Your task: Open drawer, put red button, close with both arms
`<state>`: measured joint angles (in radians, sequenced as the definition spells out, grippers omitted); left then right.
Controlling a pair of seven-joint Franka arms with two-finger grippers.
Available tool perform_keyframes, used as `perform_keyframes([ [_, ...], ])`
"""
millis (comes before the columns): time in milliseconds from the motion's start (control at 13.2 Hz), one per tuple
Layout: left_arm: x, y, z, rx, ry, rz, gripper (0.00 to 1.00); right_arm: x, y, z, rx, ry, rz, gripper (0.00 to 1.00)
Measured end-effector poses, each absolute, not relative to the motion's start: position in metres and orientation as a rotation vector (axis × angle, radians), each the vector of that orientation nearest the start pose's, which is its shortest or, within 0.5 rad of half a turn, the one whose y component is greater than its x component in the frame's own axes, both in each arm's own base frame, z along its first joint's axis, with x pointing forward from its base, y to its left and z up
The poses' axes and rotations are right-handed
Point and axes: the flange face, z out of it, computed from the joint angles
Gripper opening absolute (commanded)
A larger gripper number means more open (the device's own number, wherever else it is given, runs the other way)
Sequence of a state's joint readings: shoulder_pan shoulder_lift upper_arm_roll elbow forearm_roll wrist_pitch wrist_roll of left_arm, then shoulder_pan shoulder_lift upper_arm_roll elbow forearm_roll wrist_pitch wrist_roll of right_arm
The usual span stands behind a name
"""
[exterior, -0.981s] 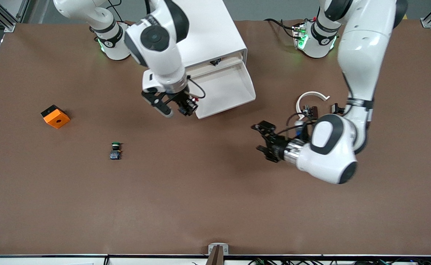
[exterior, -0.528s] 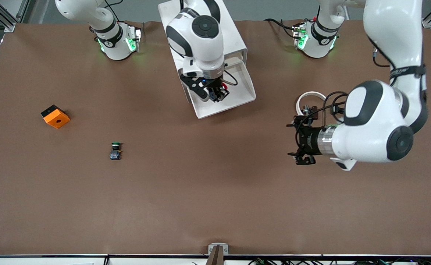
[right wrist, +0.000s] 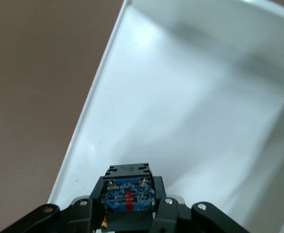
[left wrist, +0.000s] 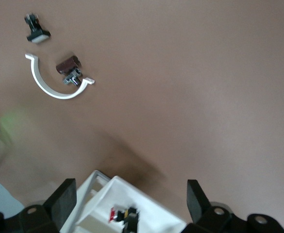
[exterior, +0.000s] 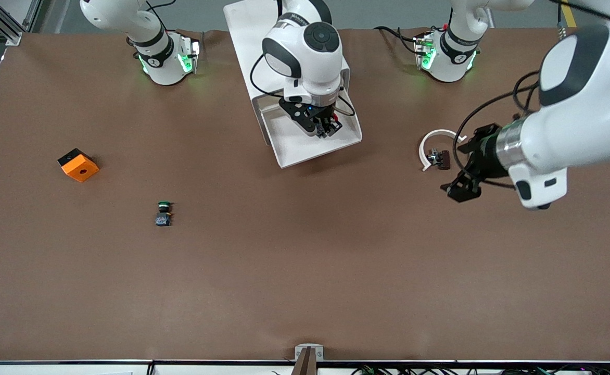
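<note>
Red button [right wrist: 127,195] gripped by right end effector [exterior: 325,126] above open drawer [exterior: 289,146], brown table [exterior: 305,271], left end effector [exterior: 466,164] spread

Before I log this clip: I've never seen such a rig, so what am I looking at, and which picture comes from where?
Two white robot arms stand at a brown table. The wide picture looks down from across it; the other two come from cameras on each arm's wrist.

The right gripper hangs over the open white drawer, shut on the red button, a small switch with a blue body.

The left gripper, open and empty, is over the table by a white curved piece and a small dark part.

Toward the right arm's end lie a green-capped switch and an orange block.
</note>
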<state>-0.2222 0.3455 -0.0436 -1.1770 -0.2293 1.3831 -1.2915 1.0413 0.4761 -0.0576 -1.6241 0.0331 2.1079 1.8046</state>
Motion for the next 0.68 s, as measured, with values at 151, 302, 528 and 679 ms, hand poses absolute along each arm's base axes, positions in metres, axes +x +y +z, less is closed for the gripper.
perform_keyframes([
  [151,0.588,-0.185,0.615,-2.903,-1.38,0.387,1.0,0.371,0.573,0.337,-2.877,1.268,0.001,0.93],
  [302,0.57,-0.178,0.626,-2.97,-1.196,0.334,1.0,0.374,0.573,0.335,-2.877,1.274,-0.004,1.0],
  [528,0.553,-0.18,0.618,-2.997,-1.049,0.35,1.0,0.382,0.57,0.341,-2.879,1.286,-0.022,1.0],
  [679,0.551,-0.192,0.608,-3.01,-1.012,0.346,1.0,0.396,0.564,0.356,-2.896,1.29,-0.02,1.0],
])
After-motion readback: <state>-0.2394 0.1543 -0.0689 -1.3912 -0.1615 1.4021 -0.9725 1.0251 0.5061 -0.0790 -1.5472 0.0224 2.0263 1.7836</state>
